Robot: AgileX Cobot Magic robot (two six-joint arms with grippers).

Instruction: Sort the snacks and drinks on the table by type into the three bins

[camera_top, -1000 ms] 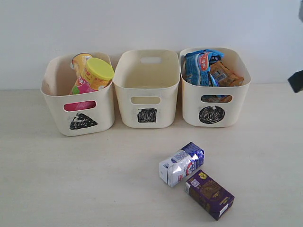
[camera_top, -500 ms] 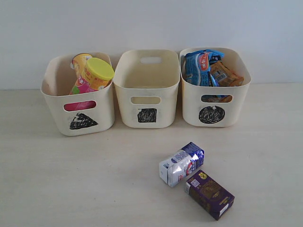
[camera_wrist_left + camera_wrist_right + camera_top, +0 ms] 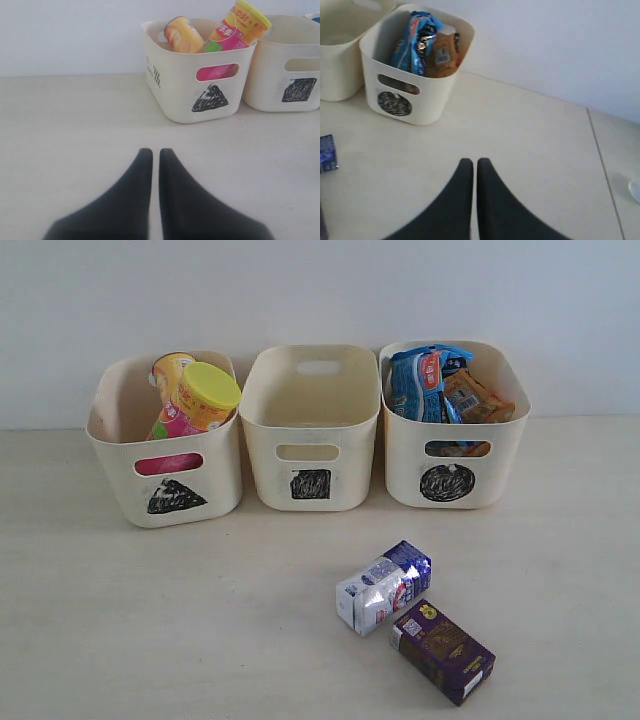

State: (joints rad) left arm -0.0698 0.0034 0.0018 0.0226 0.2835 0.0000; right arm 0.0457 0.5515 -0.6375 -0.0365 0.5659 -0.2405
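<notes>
Right wrist view: right gripper [image 3: 474, 162] is seen pinched together, empty; white-blue carton [image 3: 326, 152] is glimpsed off to its side, short of the circle bin [image 3: 436, 97]. Left gripper [image 3: 155, 152] likewise together, no carton seen; right arm judged nearer.

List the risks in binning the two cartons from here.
1. The white carton and purple carton lie close together; gripping one may shove the other.
2. The square bin stands tight between its neighbours; an off-centre drop could land among the bags in the circle bin.
</notes>
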